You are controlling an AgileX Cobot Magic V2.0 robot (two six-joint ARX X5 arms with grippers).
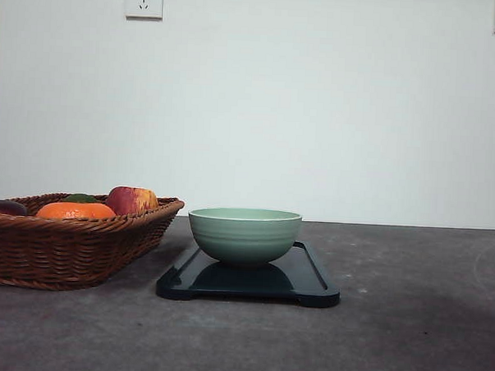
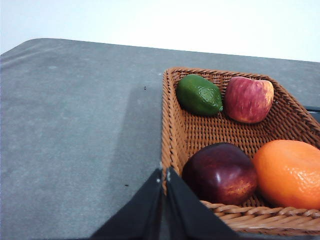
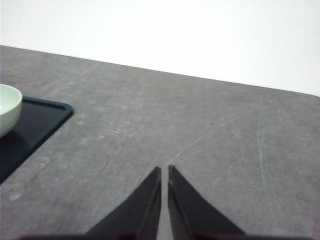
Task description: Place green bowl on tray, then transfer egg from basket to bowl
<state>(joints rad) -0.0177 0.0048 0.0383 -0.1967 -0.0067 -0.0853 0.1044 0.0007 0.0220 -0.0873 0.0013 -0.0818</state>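
Left gripper (image 2: 164,175) shut beside fruit-filled basket (image 2: 172,125).

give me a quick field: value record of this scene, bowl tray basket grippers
green bowl: upright on the tray, nothing seen inside
tray: flat on the table, right of the basket
basket: holds a lime, red apple, dark red apple, orange; no egg seen
left gripper: shut, at the basket's near rim
right gripper: shut, over bare table
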